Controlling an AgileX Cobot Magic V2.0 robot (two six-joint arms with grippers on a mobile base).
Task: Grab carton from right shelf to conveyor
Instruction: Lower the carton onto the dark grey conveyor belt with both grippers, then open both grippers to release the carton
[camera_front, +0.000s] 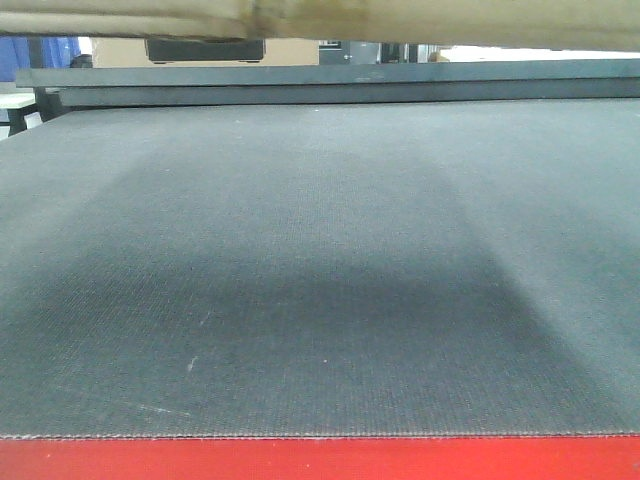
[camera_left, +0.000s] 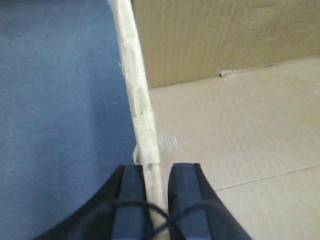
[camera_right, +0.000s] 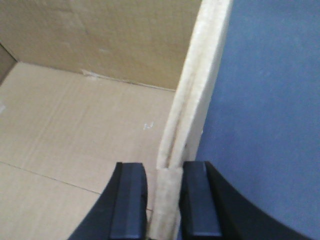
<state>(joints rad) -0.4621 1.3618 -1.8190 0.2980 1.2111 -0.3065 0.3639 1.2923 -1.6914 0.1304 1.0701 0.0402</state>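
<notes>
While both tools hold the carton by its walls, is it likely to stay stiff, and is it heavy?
Probably light for its size: the carton looks empty inside. Its thin corrugated walls may flex, since the left tool and right tool each pinch only one top edge. Matte cardboard should not slip.

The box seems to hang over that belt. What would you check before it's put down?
1. The left end effector shut on the big brown cardboard carton wall: ok.
2. The right end effector shut on the opposite wall: ok.
3. Carton over the dark grey fabric conveyor belt, beyond its red front edge: ok, its shadow falls mid-belt.
4. Belt under the carton free of objects: ok.
5. Carton hanging level: cannot tell.
</notes>
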